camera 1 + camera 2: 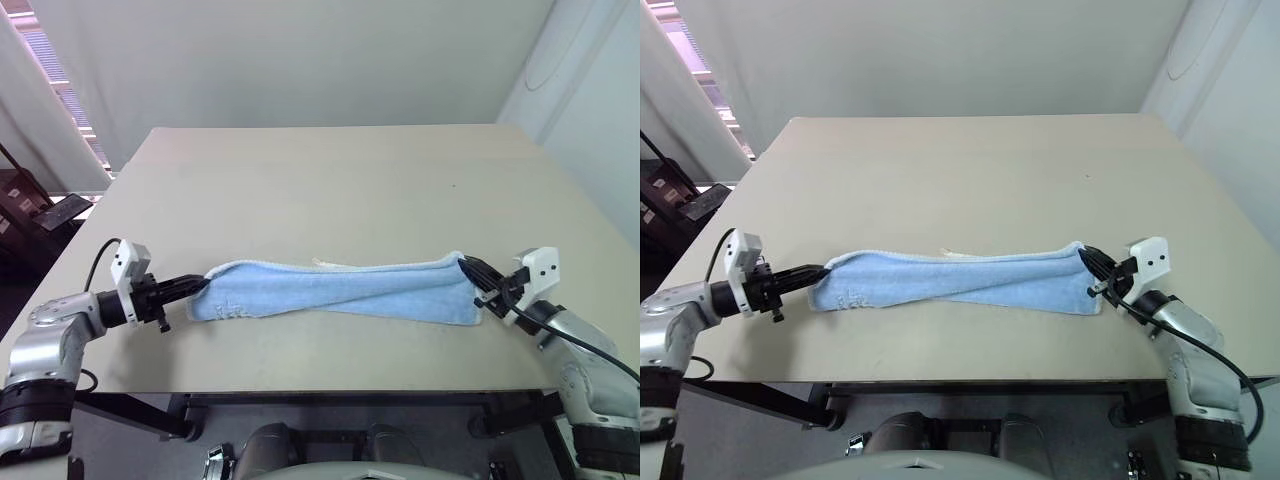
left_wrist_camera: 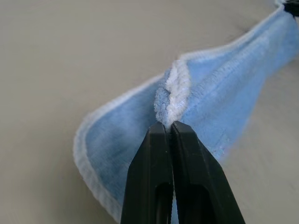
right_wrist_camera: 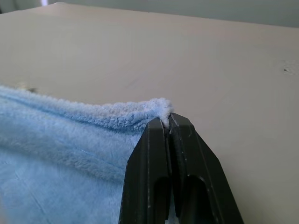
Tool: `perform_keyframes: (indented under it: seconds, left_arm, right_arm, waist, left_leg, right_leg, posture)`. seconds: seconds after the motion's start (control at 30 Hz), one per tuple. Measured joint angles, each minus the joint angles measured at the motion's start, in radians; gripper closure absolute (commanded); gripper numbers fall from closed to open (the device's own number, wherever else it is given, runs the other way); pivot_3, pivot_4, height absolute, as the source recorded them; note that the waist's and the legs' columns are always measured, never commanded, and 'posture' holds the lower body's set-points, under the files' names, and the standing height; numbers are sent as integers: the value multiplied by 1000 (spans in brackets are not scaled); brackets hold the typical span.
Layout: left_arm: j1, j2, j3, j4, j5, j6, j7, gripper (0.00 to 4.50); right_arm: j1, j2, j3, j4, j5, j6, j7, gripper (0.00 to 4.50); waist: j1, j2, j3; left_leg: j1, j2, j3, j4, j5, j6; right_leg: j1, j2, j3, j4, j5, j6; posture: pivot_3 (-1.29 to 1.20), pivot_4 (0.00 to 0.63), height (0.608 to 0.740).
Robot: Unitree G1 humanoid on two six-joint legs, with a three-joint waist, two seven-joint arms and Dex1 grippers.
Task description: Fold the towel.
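Observation:
The light-blue towel (image 1: 340, 290) with white stitched edging hangs stretched in a long sagging band across the near part of the beige table (image 1: 330, 180). Its lower folds rest on the tabletop. My left gripper (image 1: 200, 285) is shut on the towel's left end, where the white edging (image 2: 176, 91) bunches just past the black fingertips (image 2: 161, 135). My right gripper (image 1: 468, 268) is shut on the right end, pinching a corner (image 3: 161, 106) of the terry cloth. Both grippers point inward toward each other, low over the table.
The table's front edge (image 1: 330, 392) runs just below the towel. A pale wall (image 1: 300, 60) stands behind the table. Dark furniture (image 1: 40, 205) sits off the table's left side. Bare tabletop stretches beyond the towel.

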State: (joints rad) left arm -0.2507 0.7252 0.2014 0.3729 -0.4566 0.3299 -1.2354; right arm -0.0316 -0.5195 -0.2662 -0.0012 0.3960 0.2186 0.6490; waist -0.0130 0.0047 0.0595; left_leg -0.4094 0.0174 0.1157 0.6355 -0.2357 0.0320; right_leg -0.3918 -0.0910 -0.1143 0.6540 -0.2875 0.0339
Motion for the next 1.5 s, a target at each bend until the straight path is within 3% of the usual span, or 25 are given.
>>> perform_keyframes:
  seconds: [0.43,0.77,0.8,0.9,1.07,1.2,1.27,1.4,1.5]
  left_arm:
    - [-40,-30,-19,96,10,37,40,4438]
    - [-44,-53,-20,121,10,61,78,4438]
    - [-48,-59,-20,124,9,64,81,3974]
    - [-63,-62,-17,141,9,76,94,3165]
    - [-79,-67,-3,156,4,89,106,1240]
    - [-78,-69,16,156,-6,99,109,0]
    - [-78,-68,20,155,-6,99,115,0]
    - [-76,-68,44,155,-6,93,149,0]
    - [-64,-65,69,120,-19,90,159,0]
  right_arm:
    - [-37,35,69,32,-23,-15,14,4500]
    - [-79,29,72,64,-24,92,-10,4500]
    - [-81,29,73,65,-24,100,-13,4500]
    - [-90,29,73,64,-23,111,-16,3833]
    - [-90,13,99,37,-19,198,8,2026]
    - [-90,13,98,30,-19,206,7,631]
    - [-95,13,86,30,-17,219,-8,23]
    - [-159,25,-29,35,65,313,-97,23]
    - [-210,10,-155,33,205,490,-145,23]
  waist:
    - [-2,0,0]
    - [-2,0,0]
    - [-1,0,0]
    - [-1,0,0]
    - [-3,0,0]
    - [-3,0,0]
    - [-2,0,0]
    - [-2,0,0]
    - [-1,-1,0]
  left_leg:
    - [0,1,0,4,0,0]
    - [0,1,-1,6,0,0]
    - [0,1,-1,6,0,0]
    - [0,1,-1,6,0,0]
    - [0,1,-1,6,0,0]
    - [0,1,-1,7,0,0]
    - [-1,1,-1,7,0,0]
    - [-1,1,-1,8,0,0]
    - [-1,1,-1,8,0,0]
  right_leg:
    - [0,0,0,3,2,3]
    - [0,-1,0,4,1,0]
    - [0,-1,0,4,1,0]
    - [0,-1,0,4,1,1]
    - [0,-1,0,4,1,0]
    - [0,-1,0,4,1,1]
    - [0,-1,0,4,1,0]
    - [-1,-1,0,5,1,0]
    - [-1,-2,0,6,1,0]
  posture:
    - [0,0,724]
    - [0,0,724]
    - [0,0,724]
    - [0,0,724]
    - [0,0,724]
    - [0,0,724]
    - [0,0,724]
    - [0,0,724]
    - [0,0,724]
